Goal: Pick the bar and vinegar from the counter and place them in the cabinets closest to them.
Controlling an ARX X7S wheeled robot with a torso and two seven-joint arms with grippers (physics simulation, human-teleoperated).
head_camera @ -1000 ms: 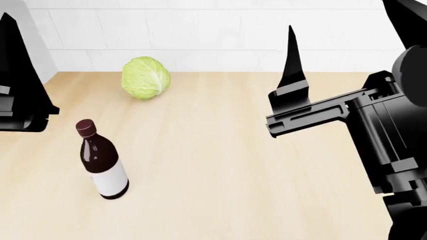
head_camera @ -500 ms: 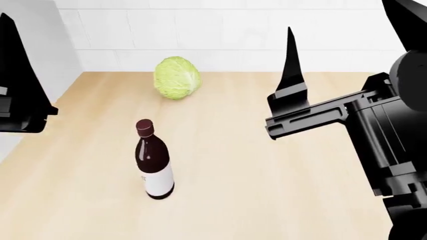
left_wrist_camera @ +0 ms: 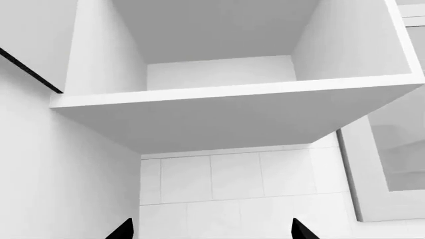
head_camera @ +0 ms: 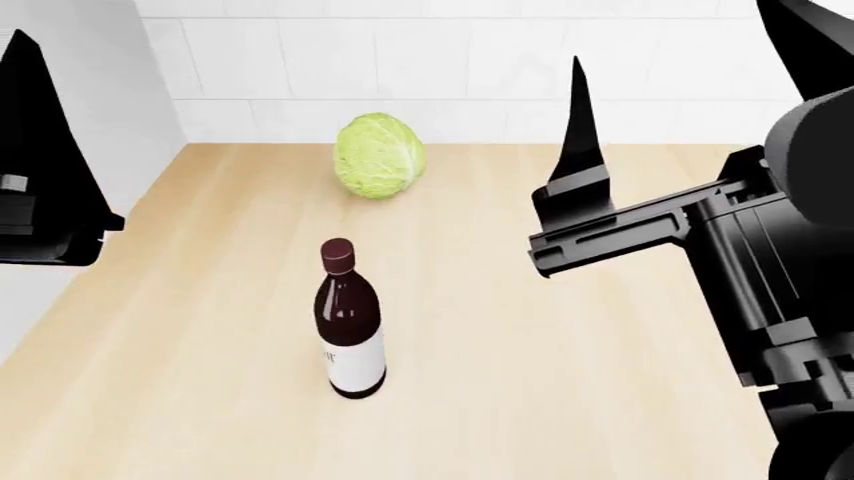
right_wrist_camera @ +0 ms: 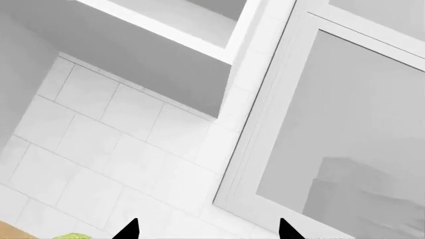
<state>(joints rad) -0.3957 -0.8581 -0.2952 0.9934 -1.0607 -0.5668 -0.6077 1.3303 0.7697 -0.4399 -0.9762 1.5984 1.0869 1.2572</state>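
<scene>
Through the left wrist view, looks up into an open cabinet (left_wrist_camera: 232,107) above a tiled wall, with the left end effector (left_wrist_camera: 211,231) spread wide and holding nothing. Over to the head view: finds the vinegar bottle (head_camera: 354,325) upright on the desk (head_camera: 601,400), now close to the middle of the picture after sitting far over at the left a second ago, with the cabbage (head_camera: 380,155) behind it carried across the same way but by less and a grey side wall (head_camera: 34,300) newly showing at the left. Reads as the robot's own turning or rolling, not any handling, since both arms hold the same raised pose and touch nothing. Shows no bar anywhere. Through the right wrist view, faces a glass-fronted cabinet (right_wrist_camera: 345,124), with the right end effector (right_wrist_camera: 207,230) likewise parted and empty. Leaves both pickups not yet begun, though probably lines up the bottle for a reach.
</scene>
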